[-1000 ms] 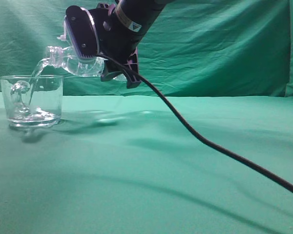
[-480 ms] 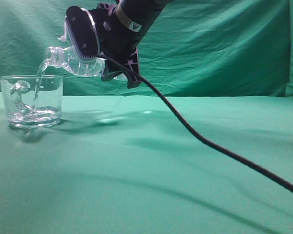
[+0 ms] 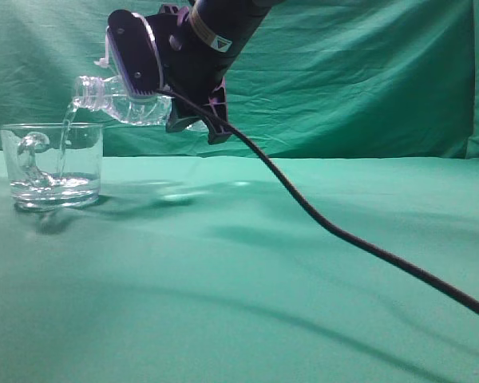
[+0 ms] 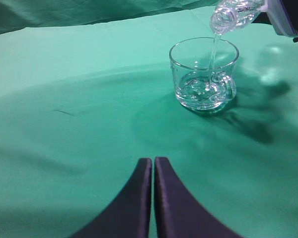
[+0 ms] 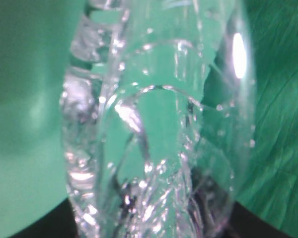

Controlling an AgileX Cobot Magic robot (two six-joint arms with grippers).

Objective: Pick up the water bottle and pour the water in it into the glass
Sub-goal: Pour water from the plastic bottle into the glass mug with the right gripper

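Near the counter's [image 3: 247, 279] far left edge stands the glass [image 3: 54, 163]. Above its rim the right end effector [image 3: 148, 94] clamps the water bottle's [image 3: 112, 100] ribbed, probably light, crushable body, water [image 4: 214, 49] trickling out. The left end effector [image 4: 153, 166] is closed, empty.

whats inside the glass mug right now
The glass mug holds a shallow pool of water, with a thin stream falling in from the tilted water bottle above its rim. Ripples and glare blur the mug's bottom.
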